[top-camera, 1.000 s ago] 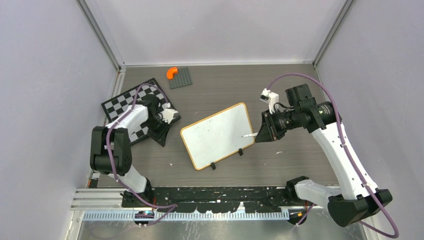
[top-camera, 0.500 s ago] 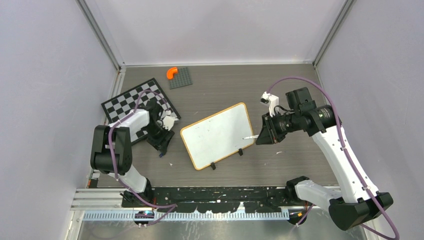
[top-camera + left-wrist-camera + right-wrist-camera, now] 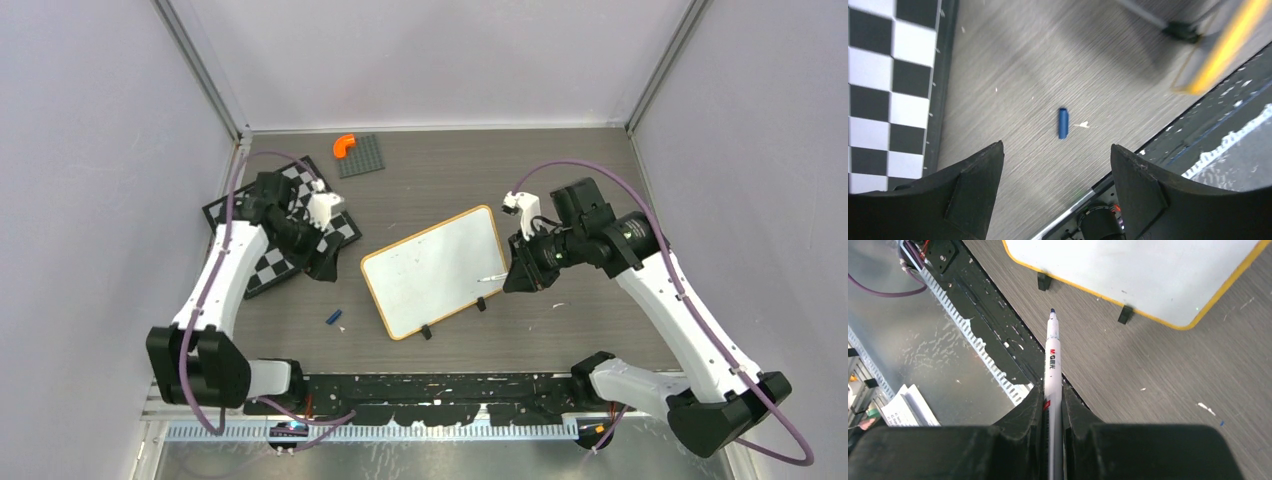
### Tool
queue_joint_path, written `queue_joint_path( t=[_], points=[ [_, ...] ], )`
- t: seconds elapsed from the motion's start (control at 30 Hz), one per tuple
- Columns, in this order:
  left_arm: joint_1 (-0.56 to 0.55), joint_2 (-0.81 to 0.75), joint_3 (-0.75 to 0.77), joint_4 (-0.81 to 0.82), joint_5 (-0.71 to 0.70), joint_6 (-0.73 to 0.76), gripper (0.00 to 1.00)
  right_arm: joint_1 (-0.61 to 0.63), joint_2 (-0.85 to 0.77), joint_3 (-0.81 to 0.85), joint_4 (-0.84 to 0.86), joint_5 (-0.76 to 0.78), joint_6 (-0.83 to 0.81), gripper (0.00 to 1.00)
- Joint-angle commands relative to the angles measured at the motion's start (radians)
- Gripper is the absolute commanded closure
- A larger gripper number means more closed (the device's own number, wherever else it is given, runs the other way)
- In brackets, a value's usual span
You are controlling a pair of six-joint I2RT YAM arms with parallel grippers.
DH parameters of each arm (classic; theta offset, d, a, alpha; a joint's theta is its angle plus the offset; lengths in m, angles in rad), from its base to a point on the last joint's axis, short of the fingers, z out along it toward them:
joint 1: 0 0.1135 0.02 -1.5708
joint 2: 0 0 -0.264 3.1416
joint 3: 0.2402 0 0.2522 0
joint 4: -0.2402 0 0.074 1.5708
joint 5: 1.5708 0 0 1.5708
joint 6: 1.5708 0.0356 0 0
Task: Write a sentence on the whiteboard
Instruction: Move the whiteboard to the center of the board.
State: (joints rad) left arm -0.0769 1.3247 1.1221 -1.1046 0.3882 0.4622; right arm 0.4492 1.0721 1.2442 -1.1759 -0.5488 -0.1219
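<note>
The whiteboard (image 3: 432, 270) lies tilted mid-table, with a yellow rim and two black feet (image 3: 1124, 314) on its near edge. Its face (image 3: 1138, 270) shows only faint specks; no sentence shows on it. My right gripper (image 3: 516, 273) (image 3: 1052, 390) is shut on a white marker (image 3: 1052, 357). The marker's uncapped blue tip points at the board's near-right edge (image 3: 484, 279). My left gripper (image 3: 320, 262) (image 3: 1057, 150) hangs open and empty above the table, beside the checkered board. A blue marker cap (image 3: 1063, 123) (image 3: 333, 317) lies loose on the wood below it.
A black-and-white checkered board (image 3: 265, 225) (image 3: 888, 85) sits at the left. A grey studded plate (image 3: 362, 156) with an orange piece (image 3: 343, 146) lies at the back. A black rail (image 3: 440, 388) runs along the near edge.
My left gripper has opened, leaving the blue cap on the table, and the arm has risen and swung back over the checkered board. My right arm has shifted the marker slightly leftward.
</note>
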Motion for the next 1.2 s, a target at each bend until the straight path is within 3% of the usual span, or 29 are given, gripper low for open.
queue_joint_path(
  t=[0.0, 0.13, 0.23, 0.47, 0.67, 0.9, 1.17],
  points=[
    [0.015, -0.078, 0.134, -0.095, 0.248, -0.003, 0.22, 0.058, 0.042, 0.064, 0.086, 0.043, 0.02, 1.0],
    [0.013, -0.065, 0.206, -0.081, 0.494, -0.057, 0.27, 0.12, 0.073, 0.064, 0.126, 0.095, 0.012, 1.0],
    [0.003, 0.007, 0.261, -0.044, 0.595, -0.122, 0.29, 0.132, 0.096, 0.082, 0.131, 0.098, -0.011, 1.0],
    [-0.078, 0.181, 0.331, 0.058, 0.618, -0.19, 0.3, 0.133, 0.109, 0.107, 0.149, 0.064, -0.033, 1.0],
    [-0.185, 0.311, 0.396, 0.082, 0.61, -0.214, 0.37, 0.134, 0.091, 0.093, 0.142, 0.074, -0.044, 1.0],
    [-0.267, 0.422, 0.449, 0.085, 0.605, -0.19, 0.54, 0.135, 0.084, 0.082, 0.124, 0.063, -0.051, 1.0],
    [-0.339, 0.497, 0.484, -0.007, 0.618, -0.109, 0.89, 0.134, 0.07, 0.066, 0.113, 0.052, -0.052, 1.0]
  ],
)
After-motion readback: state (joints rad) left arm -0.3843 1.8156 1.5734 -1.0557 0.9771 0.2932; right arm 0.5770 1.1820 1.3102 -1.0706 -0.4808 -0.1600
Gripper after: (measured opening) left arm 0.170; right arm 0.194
